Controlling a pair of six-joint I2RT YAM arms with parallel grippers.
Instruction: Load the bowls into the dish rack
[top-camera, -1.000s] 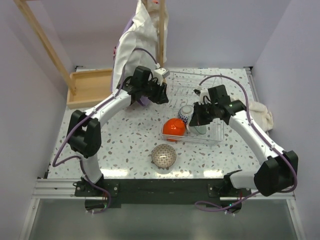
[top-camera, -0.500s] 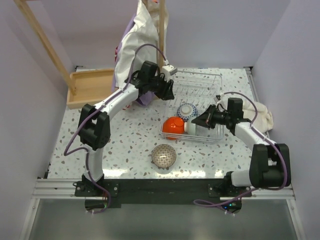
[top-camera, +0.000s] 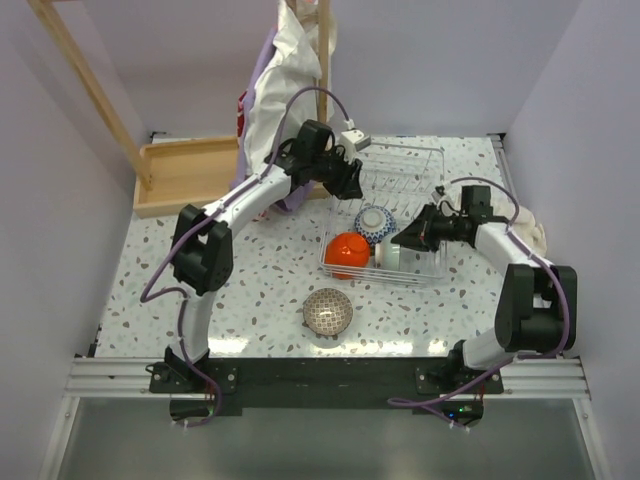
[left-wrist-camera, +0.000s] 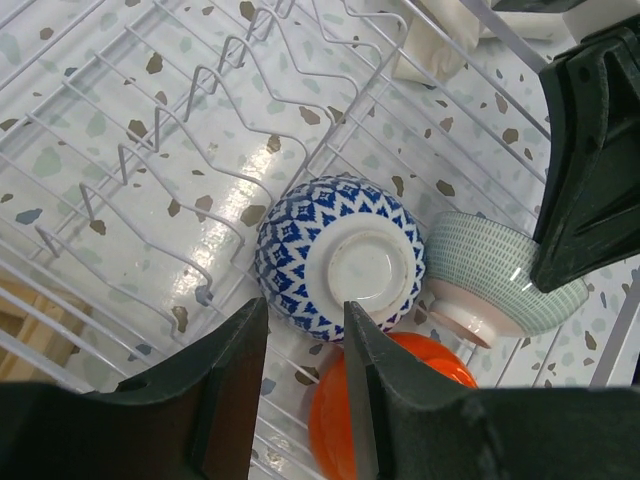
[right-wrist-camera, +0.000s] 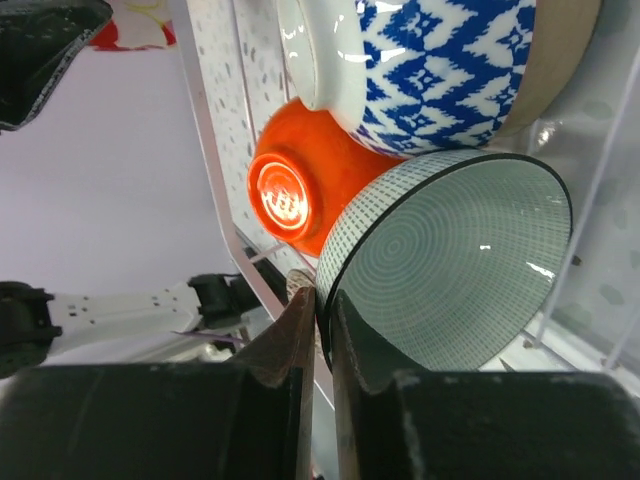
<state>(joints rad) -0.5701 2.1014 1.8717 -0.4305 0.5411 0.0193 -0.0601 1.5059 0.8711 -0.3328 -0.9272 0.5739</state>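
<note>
The white wire dish rack (top-camera: 405, 150) stands right of centre. Inside it lie an orange-red bowl (top-camera: 348, 252), a blue-and-white patterned bowl (top-camera: 373, 222) turned bottom up, and a pale mint green bowl (top-camera: 392, 254) tipped on its side. My right gripper (top-camera: 408, 240) is shut on the mint bowl (right-wrist-camera: 450, 270), its fingers pinching the rim (right-wrist-camera: 322, 297) beside the orange bowl (right-wrist-camera: 300, 190). My left gripper (top-camera: 350, 180) hovers open and empty (left-wrist-camera: 303, 315) over the blue bowl (left-wrist-camera: 300, 240). A speckled beige bowl (top-camera: 328, 311) sits upright on the table in front of the rack.
A wooden tray (top-camera: 180, 172) lies at the back left. A cloth (top-camera: 285, 70) hangs from a wooden frame behind the left arm. A white towel (top-camera: 530, 225) is bunched at the table's right edge, just behind the right arm.
My right arm swung low to the right and brought the mint bowl down on its side next to the orange bowl. The left gripper moved right, over the rack.
</note>
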